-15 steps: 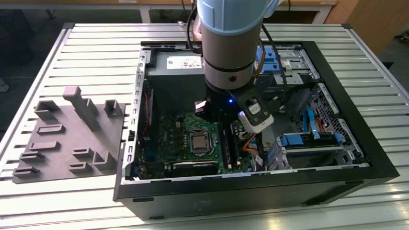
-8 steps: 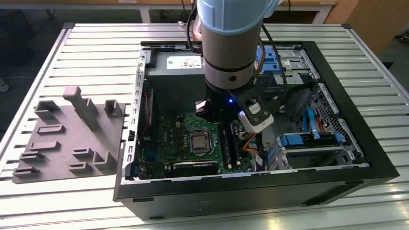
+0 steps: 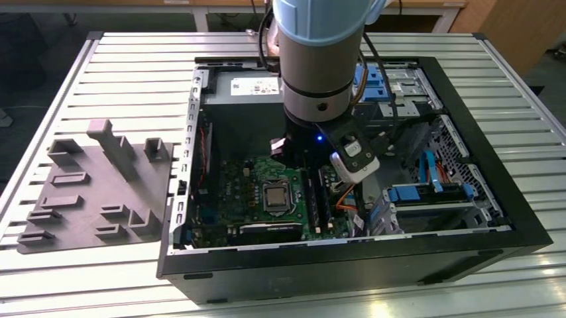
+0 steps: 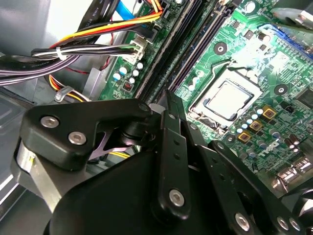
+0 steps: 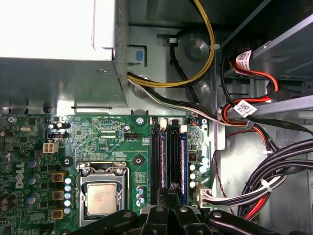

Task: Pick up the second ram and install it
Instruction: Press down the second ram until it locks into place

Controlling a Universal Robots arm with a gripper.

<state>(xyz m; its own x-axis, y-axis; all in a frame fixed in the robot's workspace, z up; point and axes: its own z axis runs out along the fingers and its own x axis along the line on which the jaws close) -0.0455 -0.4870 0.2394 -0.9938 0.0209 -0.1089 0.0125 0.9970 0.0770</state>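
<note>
Pressing seems to be the step in hand: the gripper [image 5: 171, 190] has its fingers clenched together, the tip just above the memory slots [image 5: 155, 156] beside the processor socket [image 5: 102, 196]. The second ram [image 5: 175, 156] appears to stand in the slot farther from that socket, under the tip. I judge that seating calls for a straight, even push along the stick. The gripper body covers part of the slots, so contact cannot be made out.
</note>
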